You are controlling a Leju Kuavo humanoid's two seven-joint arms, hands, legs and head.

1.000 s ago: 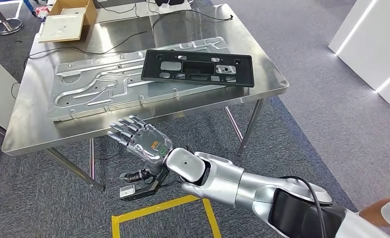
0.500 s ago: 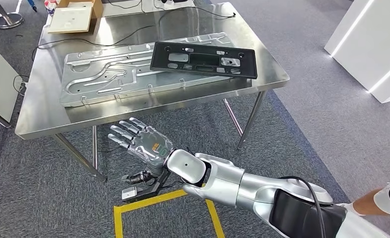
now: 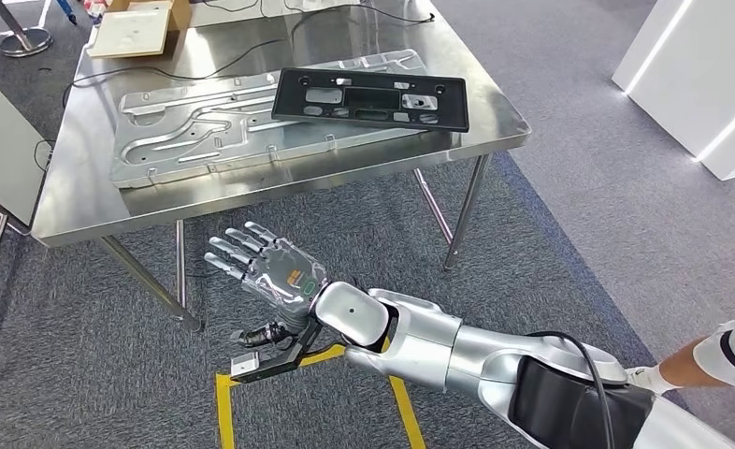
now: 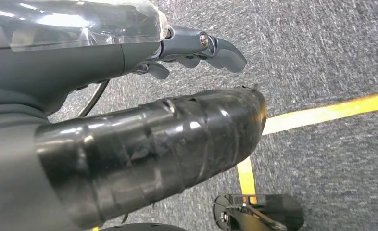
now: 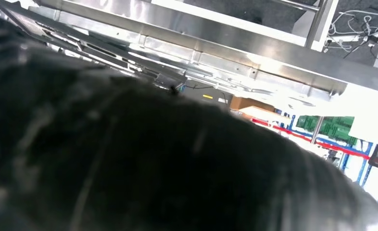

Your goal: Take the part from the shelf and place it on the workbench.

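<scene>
The flat black plastic frame with rectangular cut-outs [image 3: 370, 97] lay on the stainless-steel workbench [image 3: 93, 201], well ahead of the robot's right hand [image 3: 261, 266] and above its level. It rested partly on a long pressed aluminium panel [image 3: 205, 131], with one end reaching toward the table's near corner. If that frame was the part named in the task, the placing looked finished, since nothing held it and it sat flat and settled. A shelf appeared only in the background, so I could not check where the frame came from.

The right hand hung palm-down in front of the workbench's near edge, out over the floor, with its silver fingers spread apart and nothing in them. The left hand [image 4: 192, 48] showed in its wrist camera over grey carpet [image 4: 331, 53]; a couple of dark curved fingers stuck out with nothing between them, but whether that hand was fully spread or partly curled I could not tell.

The workbench top was brushed steel, shiny and reflective, on thin round legs. The aluminium panel was dull silver, stamped with raised ribs and curving channels, thin and sheet-like. The black frame was matte, rigid-looking and slim, likely light to handle. Beyond the panel, far from the hand, sat an open cardboard box [image 3: 144, 23] and a thin black cable [image 3: 252, 51] trailing across the steel. Below the hand, yellow tape [image 3: 298, 369] marked a square on the short-pile carpet. To the arm's right side, a person's leg [image 3: 719, 355] stood at the picture's edge.
</scene>
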